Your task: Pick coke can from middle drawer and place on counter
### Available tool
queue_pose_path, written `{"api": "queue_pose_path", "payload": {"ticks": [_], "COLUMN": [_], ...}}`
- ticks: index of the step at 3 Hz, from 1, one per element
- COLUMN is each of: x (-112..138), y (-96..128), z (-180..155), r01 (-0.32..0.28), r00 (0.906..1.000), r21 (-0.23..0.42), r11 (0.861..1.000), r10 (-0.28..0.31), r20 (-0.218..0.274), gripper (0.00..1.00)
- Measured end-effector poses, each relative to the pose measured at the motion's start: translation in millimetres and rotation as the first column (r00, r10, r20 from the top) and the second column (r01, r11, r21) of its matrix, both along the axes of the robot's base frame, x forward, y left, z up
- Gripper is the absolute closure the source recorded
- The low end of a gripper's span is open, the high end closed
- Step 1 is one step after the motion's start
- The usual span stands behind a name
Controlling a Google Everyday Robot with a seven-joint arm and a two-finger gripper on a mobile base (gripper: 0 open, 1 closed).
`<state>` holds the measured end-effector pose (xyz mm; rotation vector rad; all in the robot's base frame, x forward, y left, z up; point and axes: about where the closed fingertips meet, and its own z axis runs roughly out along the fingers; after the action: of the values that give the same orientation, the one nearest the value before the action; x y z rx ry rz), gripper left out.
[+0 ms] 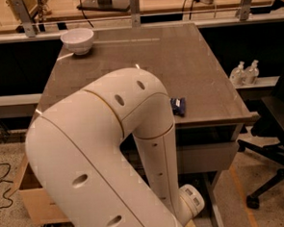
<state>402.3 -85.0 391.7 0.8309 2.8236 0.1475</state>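
My white arm (110, 151) fills the front of the view and bends down in front of the cabinet, ending at a wrist joint (191, 204) near the bottom edge. My gripper is out of view, below that joint. The counter (177, 60) is the glossy grey-brown top behind the arm. The coke can is hidden. The middle drawer is open and partly shows beside the wrist at the bottom edge; a grey drawer front (207, 157) shows under the counter's front edge.
A white bowl (77, 40) sits at the counter's far left corner. A dark-blue snack wrapper (178, 106) lies near its front edge. A cardboard box (34, 199) stands at the left, a black chair (273, 126) and two bottles (244, 73) at the right.
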Motion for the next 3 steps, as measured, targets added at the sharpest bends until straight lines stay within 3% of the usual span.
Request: {"api": "queue_pose_path", "payload": {"ticks": [3], "x": [-13], "y": [22], "z": [-24], "r01": [-0.035], "r00": [0.9975], "r21": [0.068], "r11": [0.997], "r10": [0.039], "r20": [-0.059], "gripper": [0.0]}}
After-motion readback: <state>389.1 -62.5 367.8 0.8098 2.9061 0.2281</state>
